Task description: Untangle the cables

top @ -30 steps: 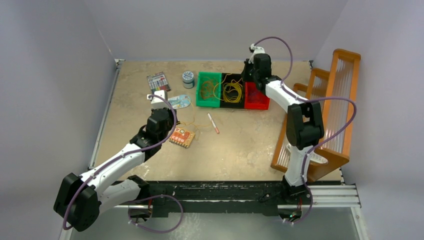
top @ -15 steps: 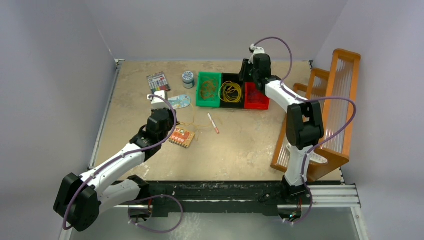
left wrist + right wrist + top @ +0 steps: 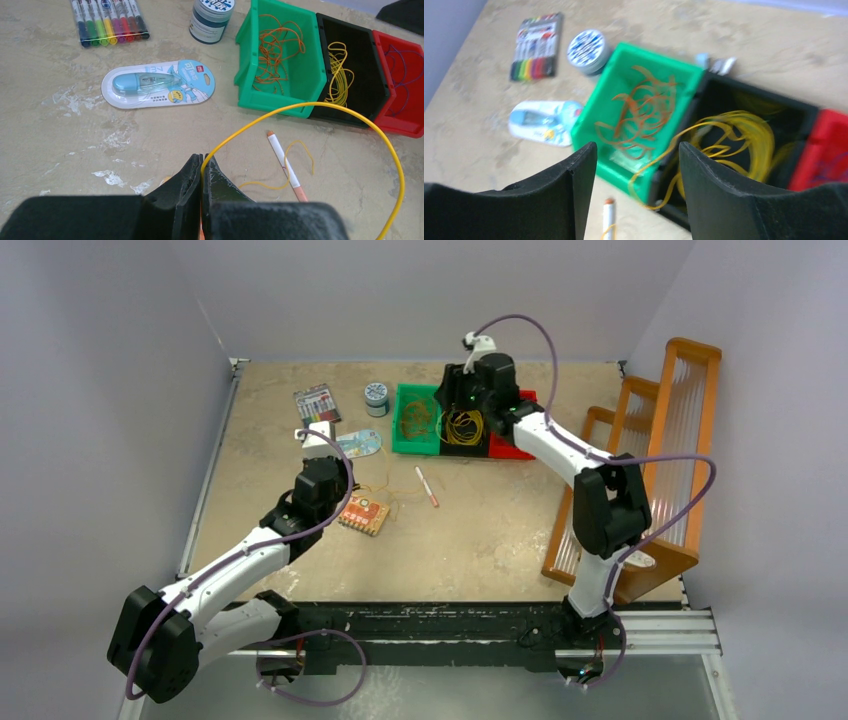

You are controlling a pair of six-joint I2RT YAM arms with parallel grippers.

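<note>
By the black bin [image 3: 367, 65] holding yellow cables [image 3: 340, 75], the right pincer [image 3: 638, 147] gapes; the left pincer [image 3: 201, 162] grips a yellow loop [image 3: 310, 103].

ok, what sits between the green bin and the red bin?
The black bin, holding coiled yellow cables; this shows clearest in the left wrist view.

three bins [image 3: 247, 60] (one pen [image 3: 285, 162], one tin [image 3: 212, 20])

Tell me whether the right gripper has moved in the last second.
Yes. The right gripper moved left, from the red bin to above the black bin, and opened.
</note>
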